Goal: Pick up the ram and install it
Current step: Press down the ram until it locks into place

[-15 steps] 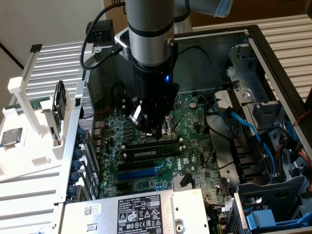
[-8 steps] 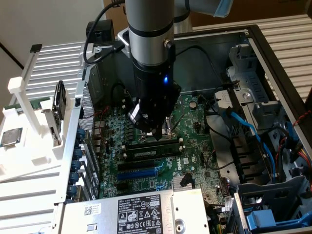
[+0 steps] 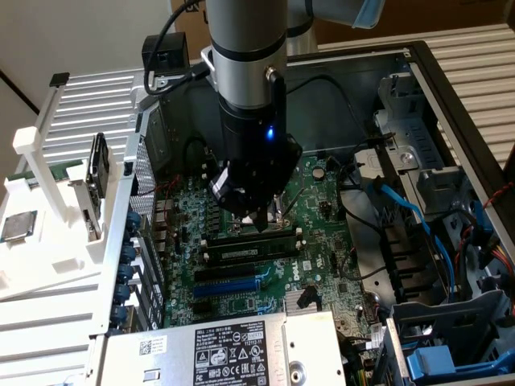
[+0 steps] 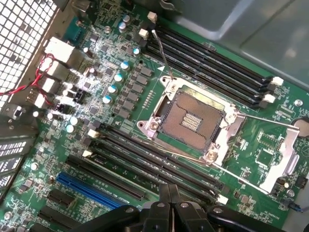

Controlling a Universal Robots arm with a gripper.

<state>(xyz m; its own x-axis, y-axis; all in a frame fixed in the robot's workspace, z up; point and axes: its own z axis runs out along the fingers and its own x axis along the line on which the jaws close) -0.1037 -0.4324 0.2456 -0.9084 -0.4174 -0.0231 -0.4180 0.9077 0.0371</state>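
Note:
My gripper [image 3: 262, 222] hangs low over the motherboard [image 3: 322, 201] inside the open computer case, just above the black memory slots [image 3: 249, 245]. In the wrist view its two dark fingers [image 4: 164, 195] are pressed together with nothing visible between them, above the four long black slots [image 4: 154, 162] beside the empty processor socket [image 4: 190, 116]. I see a green stick in those slots. A thin green strip [image 3: 60, 170] lies at the back of the white rack at the exterior view's left. It may be the ram, but I cannot tell for sure.
A blue expansion slot [image 3: 229, 285] lies nearer the power supply [image 3: 229, 350]. The white rack [image 3: 48, 201] also holds a processor chip [image 3: 18, 226] and an upright black part [image 3: 97, 173]. Blue and black cables [image 3: 418, 225] and drive bays crowd the exterior view's right.

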